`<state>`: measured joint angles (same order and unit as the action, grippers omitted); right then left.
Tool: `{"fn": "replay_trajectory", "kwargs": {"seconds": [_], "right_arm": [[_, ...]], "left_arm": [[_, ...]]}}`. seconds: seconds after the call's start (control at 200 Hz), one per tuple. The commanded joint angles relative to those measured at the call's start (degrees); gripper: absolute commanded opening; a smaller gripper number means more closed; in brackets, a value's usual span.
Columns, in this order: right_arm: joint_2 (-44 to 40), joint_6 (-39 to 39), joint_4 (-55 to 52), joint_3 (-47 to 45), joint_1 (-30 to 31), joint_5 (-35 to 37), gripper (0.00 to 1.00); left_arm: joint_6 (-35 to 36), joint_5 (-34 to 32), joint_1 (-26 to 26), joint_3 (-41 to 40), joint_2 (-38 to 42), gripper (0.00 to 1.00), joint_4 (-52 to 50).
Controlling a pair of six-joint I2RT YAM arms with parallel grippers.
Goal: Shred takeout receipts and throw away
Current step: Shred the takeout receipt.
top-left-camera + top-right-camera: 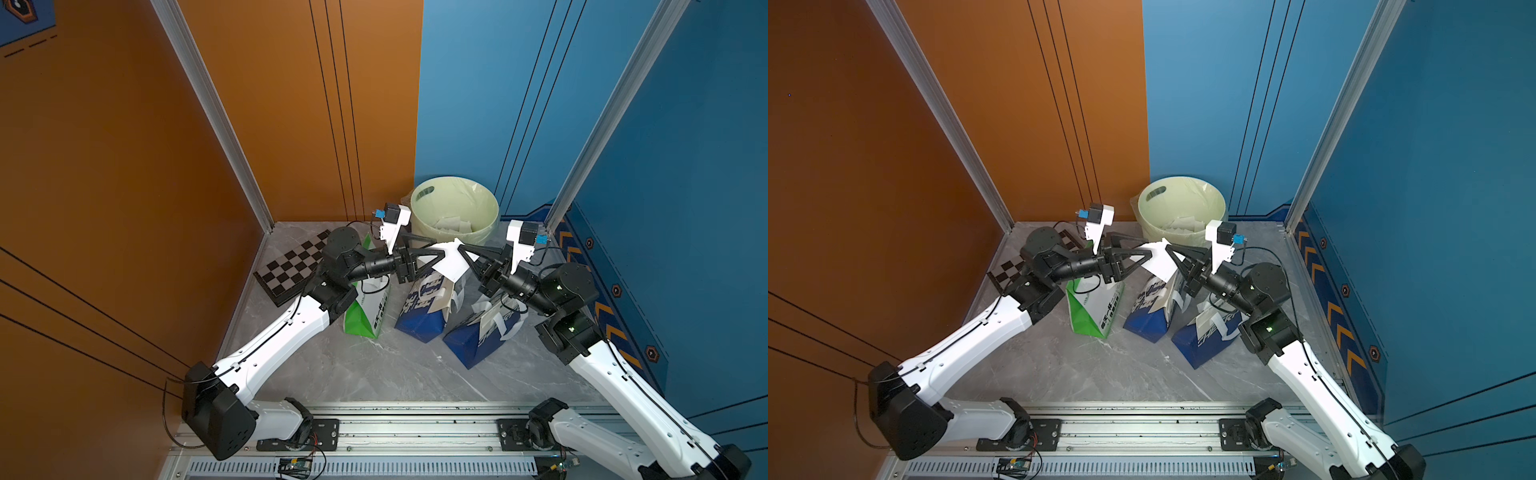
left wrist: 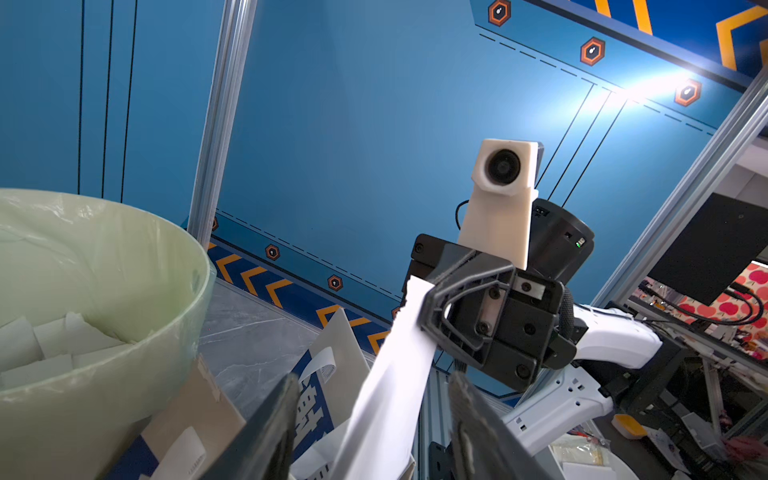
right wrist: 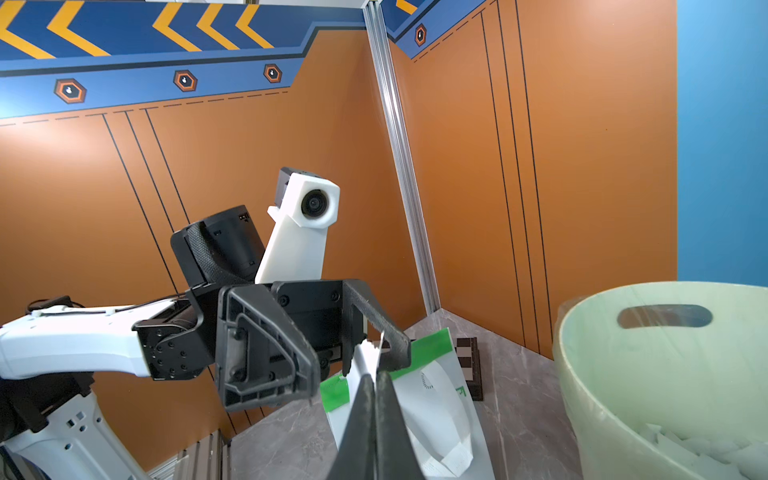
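Note:
A white takeout receipt [image 1: 452, 262] hangs in the air just in front of the bin, above the bags. My right gripper [image 1: 461, 249] is shut on its upper edge; in the right wrist view the two fingers [image 3: 370, 399] press together with the torn paper edge [image 3: 366, 353] sticking out past them. My left gripper [image 1: 441, 250] faces it from the opposite side and stands open, one jaw on each side of the receipt [image 2: 395, 374], with a gap to the paper on both sides. Both top views show the two grippers [image 1: 1148, 252] nearly tip to tip.
A pale green lined bin [image 1: 490, 208] at the back holds white paper pieces [image 1: 451, 224]. Below the grippers stand a green-white bag [image 1: 365, 311] and two blue-white bags [image 1: 422, 311] [image 1: 478, 336]. A chessboard [image 1: 286, 266] lies at the left by the orange wall.

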<state>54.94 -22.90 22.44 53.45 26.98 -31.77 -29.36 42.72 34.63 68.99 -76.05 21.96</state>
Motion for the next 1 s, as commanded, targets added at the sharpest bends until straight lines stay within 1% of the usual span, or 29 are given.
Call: {"fn": "replay_trajectory", "kwargs": {"seconds": [0.0,0.095,0.14,0.27,0.41,0.44,0.485,0.51,0.561,0.606,0.666,0.726,0.801,0.891,0.996], "right_arm": [[0.7,-4.31,6.25,-0.98,-0.26,-1.72,0.0],[0.63,-4.27,6.06,-1.33,-0.27,-1.44,0.0],[0.52,-4.05,5.72,-1.42,-0.26,-1.44,0.0],[0.02,-2.78,3.68,-1.51,-0.24,-1.43,0.0],[-1.0,-0.25,-0.22,-0.86,-0.27,-1.44,0.0],[-1.43,1.05,-2.11,-0.46,-0.26,-1.24,0.09],[-2.29,3.57,-5.95,0.26,-0.3,-0.49,0.25],[-2.86,5.19,-8.19,0.66,-0.35,0.08,0.32],[-3.87,8.51,-12.73,1.47,-0.35,0.91,0.4],[-4.38,11.61,-17.71,2.68,-0.37,1.56,0.48],[-4.49,14.96,-23.8,4.36,-0.44,2.13,0.55],[-4.11,17.28,-29.07,5.73,-0.44,1.35,0.59],[-3.56,17.62,-31.41,6.58,-0.35,-1.39,0.61],[-2.25,17.58,-32.76,7.61,0.28,-4.99,0.62],[-0.96,18.69,-33.07,8.46,2.06,-6.58,0.61]], "left_arm": [[-1.3,2.3,0.74,-0.48,0.64,0.48,2.73],[-1.33,2.2,0.83,-0.28,0.64,0.33,3.01],[-1.22,1.88,0.87,-0.3,0.68,0.23,3.02],[-0.59,0.26,0.79,-0.38,0.89,0.0,3.01],[1.43,-1.39,0.55,-1.2,0.98,0.0,3.01],[2.32,-1.32,0.42,-1.43,1.11,0.0,3.01],[4.5,-1.07,0.22,-2.27,1.44,0.0,2.74],[5.99,-1.14,0.1,-2.76,1.78,0.0,1.99],[9.71,-1.32,-0.01,-3.22,2.63,0.0,-1.19],[14.54,-1.16,0.07,-3.17,3.45,0.0,-5.51],[20.51,-0.73,0.28,-3.39,4.52,0.0,-10.64],[24.38,-0.32,0.32,-4.05,5.61,0.0,-13.62],[27.92,0.83,0.27,-4.31,6.69,0.0,-16.67],[30.84,2.11,0.28,-3.91,7.4,0.0,-20.21],[32.0,3.95,0.39,-3.58,7.92,0.0,-21.77]]}}
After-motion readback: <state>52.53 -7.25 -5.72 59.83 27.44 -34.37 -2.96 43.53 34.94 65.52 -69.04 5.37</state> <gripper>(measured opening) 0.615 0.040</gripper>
